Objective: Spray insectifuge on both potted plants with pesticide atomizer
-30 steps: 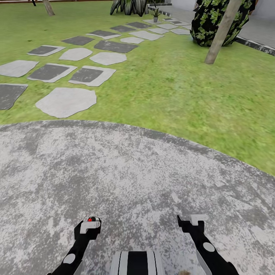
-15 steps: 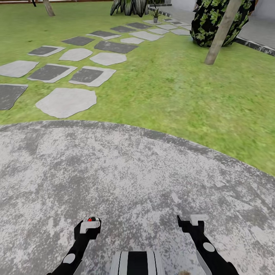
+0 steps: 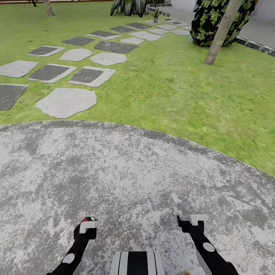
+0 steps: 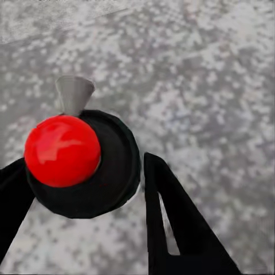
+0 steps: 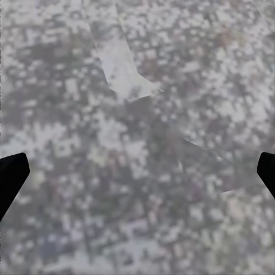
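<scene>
While the robot stands on the grey paved patio (image 3: 126, 172), both arms hang low in front of the trunk. The left gripper (image 3: 88, 223) holds the pesticide atomizer (image 4: 80, 163): in the left wrist view its two black fingers (image 4: 172, 223) sit on either side of the round black body, closed against it. The atomizer has a shiny red ball on top and a small grey cone nozzle beside the ball, on the side away from the wrist. In the head view the red top shows as a small dot just at the tip of the left gripper.

The right gripper (image 3: 190, 220) holds nothing. In the right wrist view its black fingertips (image 5: 11, 177) stand wide apart at the two edges, with speckled grey paving between them.

Ahead of both grippers the patio ends in a curved edge, and beyond it lies the green lawn (image 3: 172, 91). Grey stepping stones (image 3: 67, 101) run away over the grass, far ahead of the left gripper. At the far end of this path, well apart from the grippers, one potted plant (image 3: 155, 14) stands, very small in the picture, just beside a large dark plant with striped leaves (image 3: 130, 7). Far ahead of the right gripper a leaning trunk (image 3: 222, 30) rises in front of a dark leafy bush (image 3: 208, 23).
</scene>
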Controlling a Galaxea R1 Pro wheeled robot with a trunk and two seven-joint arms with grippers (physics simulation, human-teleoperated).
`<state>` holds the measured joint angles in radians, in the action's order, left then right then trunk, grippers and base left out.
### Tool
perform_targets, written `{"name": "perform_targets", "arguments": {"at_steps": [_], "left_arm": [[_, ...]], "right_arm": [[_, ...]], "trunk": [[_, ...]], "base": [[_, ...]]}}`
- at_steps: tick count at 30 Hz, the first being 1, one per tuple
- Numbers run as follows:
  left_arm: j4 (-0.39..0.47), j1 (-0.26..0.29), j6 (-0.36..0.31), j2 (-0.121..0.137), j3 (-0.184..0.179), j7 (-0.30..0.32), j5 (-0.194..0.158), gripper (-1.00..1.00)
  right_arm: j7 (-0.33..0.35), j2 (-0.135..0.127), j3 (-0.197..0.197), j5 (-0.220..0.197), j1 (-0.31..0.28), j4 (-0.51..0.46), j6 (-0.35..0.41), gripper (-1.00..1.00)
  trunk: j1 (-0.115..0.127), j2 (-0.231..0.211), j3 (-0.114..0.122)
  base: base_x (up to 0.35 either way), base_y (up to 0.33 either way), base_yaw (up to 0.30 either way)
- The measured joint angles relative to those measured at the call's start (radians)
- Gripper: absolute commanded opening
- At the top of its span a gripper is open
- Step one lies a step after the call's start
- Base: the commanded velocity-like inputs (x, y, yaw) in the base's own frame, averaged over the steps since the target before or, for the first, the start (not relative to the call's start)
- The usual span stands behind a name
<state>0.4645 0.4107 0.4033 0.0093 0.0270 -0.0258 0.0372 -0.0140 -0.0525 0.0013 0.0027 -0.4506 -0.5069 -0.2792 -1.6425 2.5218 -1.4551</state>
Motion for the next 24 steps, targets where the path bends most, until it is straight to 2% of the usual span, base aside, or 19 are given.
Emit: {"name": "perform_targets", "arguments": {"at_steps": [24], "left_arm": [[0.001,0.0,0.014,0.004,0.001,-0.001,0.002,-1.0]], "right_arm": [[-0.001,0.0,0.0,0.001,0.0,0.001,-0.001,1.0]], "trunk": [[0.0,0.0,0.004]], "base": [[0.0,0.0,0.0]]}}
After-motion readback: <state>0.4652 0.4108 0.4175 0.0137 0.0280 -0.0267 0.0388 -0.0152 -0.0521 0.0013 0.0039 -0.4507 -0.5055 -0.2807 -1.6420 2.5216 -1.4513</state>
